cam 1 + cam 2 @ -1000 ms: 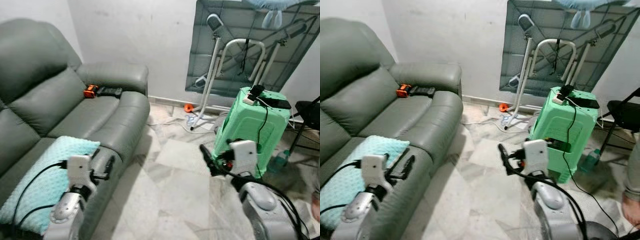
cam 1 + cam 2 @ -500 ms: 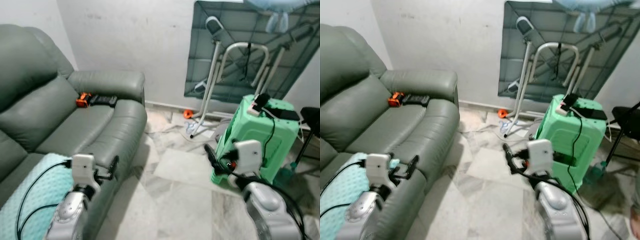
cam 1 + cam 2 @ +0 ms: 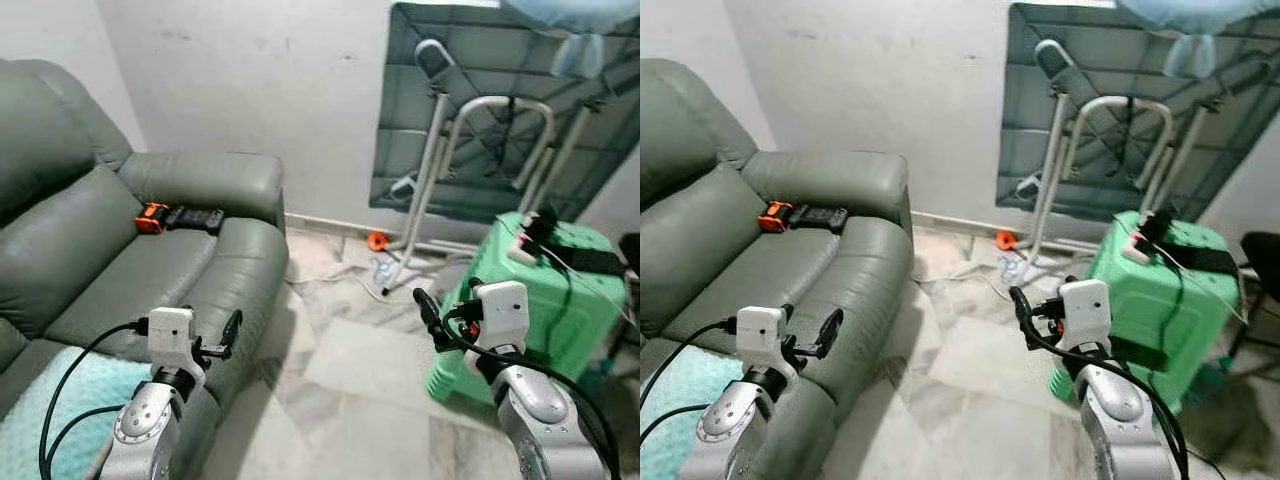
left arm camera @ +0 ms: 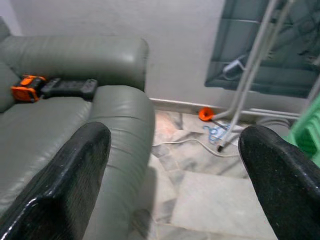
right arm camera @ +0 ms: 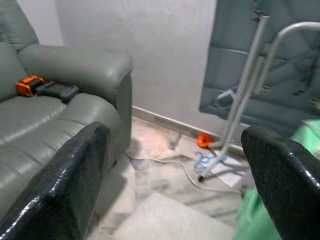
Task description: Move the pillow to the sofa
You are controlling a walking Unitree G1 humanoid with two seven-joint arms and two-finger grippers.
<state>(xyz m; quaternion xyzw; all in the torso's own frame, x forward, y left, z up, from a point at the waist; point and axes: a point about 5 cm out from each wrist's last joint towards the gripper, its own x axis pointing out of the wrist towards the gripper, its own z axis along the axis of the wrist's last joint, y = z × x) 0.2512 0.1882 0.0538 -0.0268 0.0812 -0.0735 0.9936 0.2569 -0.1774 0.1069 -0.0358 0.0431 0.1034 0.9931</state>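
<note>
Sitting on the sofa seat already, the pillow is a fuzzy mint-green thing lying flat on the cushion just behind and below the left jaws, so the task looks basically done. Left jaws are spread wide with nothing between them, hanging over the sofa's front edge. Right jaws are spread wide too, also empty, out over the marble floor, well apart from the pillow. Sofa is smooth grey leather, puffy and rounded. Up ahead of the left jaws, an orange gadget and a black remote sit by the armrest. A green plastic stool stands just past the right jaws.
</note>
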